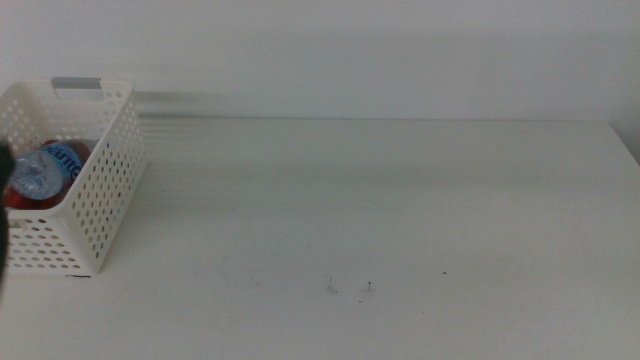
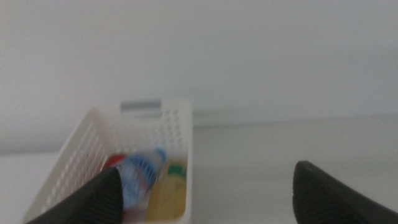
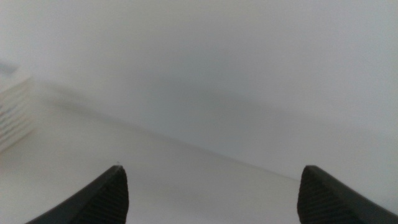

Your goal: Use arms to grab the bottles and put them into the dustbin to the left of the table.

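Observation:
The dustbin stands at the table's left edge, a white perforated basket with a grey handle strip. In the middle view the clear water bottle lies in it on top of the red can. The left wrist view looks down into the dustbin from close by. It shows the water bottle, the red can and the yellow tea bottle side by side. My left gripper is open and holds nothing. My right gripper is open and empty over bare table.
The white table carries only a few small dark specks near the front middle. A dark sliver at the middle view's left edge is part of the left arm. The right arm is out of the middle view.

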You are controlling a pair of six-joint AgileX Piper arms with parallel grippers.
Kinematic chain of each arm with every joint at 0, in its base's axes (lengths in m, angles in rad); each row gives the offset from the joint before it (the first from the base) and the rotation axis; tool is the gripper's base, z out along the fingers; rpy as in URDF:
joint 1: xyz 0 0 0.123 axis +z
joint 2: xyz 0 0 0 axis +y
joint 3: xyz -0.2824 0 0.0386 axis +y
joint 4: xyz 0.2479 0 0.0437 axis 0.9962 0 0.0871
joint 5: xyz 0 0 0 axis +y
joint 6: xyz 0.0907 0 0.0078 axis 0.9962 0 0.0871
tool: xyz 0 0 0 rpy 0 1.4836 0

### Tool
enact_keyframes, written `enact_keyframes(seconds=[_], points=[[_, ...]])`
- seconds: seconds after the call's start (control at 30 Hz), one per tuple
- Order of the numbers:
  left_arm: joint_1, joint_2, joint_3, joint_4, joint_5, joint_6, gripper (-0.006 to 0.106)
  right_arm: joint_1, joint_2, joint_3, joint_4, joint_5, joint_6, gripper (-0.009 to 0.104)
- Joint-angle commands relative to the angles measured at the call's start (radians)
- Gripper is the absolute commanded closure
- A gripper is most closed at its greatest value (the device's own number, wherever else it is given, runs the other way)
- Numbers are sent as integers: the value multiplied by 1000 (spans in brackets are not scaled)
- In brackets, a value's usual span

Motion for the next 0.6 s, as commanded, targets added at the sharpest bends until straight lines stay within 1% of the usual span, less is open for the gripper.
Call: enact_keyframes(seconds=[0.0, 0.1, 0.13, 0.2, 0.3, 0.37, 0.43, 0.5, 0.53, 0.57], points=[[24, -77, 86, -7, -18, -4, 7, -98, -53, 128, 53, -158, -6, 2], [37, -163, 168, -7, -18, -4, 7, -196, -117, 287, 128, -202, -6, 2], [37, -192, 192, -7, -20, -4, 7, -217, -137, 329, 143, -217, -6, 2], [37, -249, 229, -7, -20, -4, 7, -256, -211, 446, 150, -256, -6, 2], [37, -344, 287, -7, -32, -4, 7, -297, -342, 591, 141, -283, -6, 2], [37, -398, 327, -27, -45, -4, 7, -320, -436, 679, 139, -285, -6, 2], [37, -451, 363, -56, -45, -4, 7, -337, -516, 747, 95, -285, -6, 2], [37, -486, 388, -57, -45, -4, 7, -339, -596, 810, 13, -285, -6, 2], [37, -498, 400, -57, -50, -4, 7, -339, -625, 831, 2, -285, -6, 2], [37, -498, 405, -57, -50, -4, 7, -339, -659, 856, 5, -285, -6, 2]])
